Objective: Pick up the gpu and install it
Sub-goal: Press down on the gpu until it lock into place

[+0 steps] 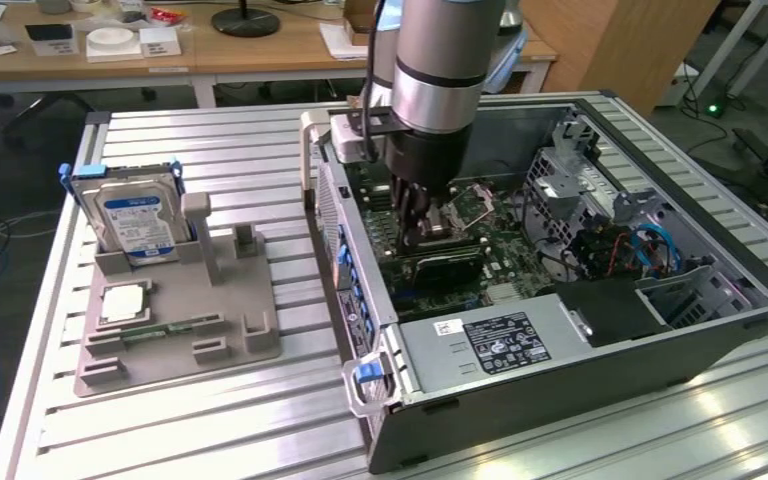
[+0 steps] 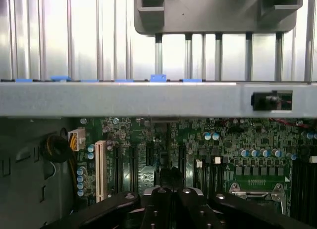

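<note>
Sitting low over the motherboard [image 1: 518, 280], inside the open computer case [image 1: 704, 330] and near its wall on the exterior view's left, the gpu [image 1: 444, 265] is taken to be the dark card directly beneath the gripper [image 1: 418, 228]. Its long axis is judged to run across the board toward the exterior view's right. The fingers [image 2: 188, 209] are clenched together; whether the card's upper edge is pinched cannot be told.
</note>
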{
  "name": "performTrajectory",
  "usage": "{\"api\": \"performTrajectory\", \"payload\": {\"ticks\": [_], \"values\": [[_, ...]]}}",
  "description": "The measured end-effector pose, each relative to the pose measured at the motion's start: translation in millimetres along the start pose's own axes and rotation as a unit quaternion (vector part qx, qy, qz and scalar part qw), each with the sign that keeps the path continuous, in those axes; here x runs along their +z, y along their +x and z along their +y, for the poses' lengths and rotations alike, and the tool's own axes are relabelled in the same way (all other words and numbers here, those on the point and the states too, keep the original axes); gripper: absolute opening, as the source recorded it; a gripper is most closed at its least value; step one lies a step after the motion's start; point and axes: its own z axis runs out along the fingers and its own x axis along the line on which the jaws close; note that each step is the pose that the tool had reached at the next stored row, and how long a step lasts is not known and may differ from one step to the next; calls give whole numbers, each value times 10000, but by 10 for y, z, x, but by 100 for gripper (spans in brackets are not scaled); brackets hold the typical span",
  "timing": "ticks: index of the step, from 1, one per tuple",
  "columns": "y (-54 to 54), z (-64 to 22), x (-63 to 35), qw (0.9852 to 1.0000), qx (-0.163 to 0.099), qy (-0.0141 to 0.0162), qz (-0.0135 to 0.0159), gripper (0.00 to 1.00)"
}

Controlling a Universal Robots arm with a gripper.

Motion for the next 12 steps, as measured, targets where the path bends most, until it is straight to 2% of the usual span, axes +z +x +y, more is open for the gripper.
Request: {"api": "performTrajectory", "payload": {"ticks": [3,7,12], "values": [[-6,43,0,10000,0,1,1,10],[-10,63,-31,10000,-1,0,16,10],[-12,94,-64,10000,-1,1,18,10]]}}
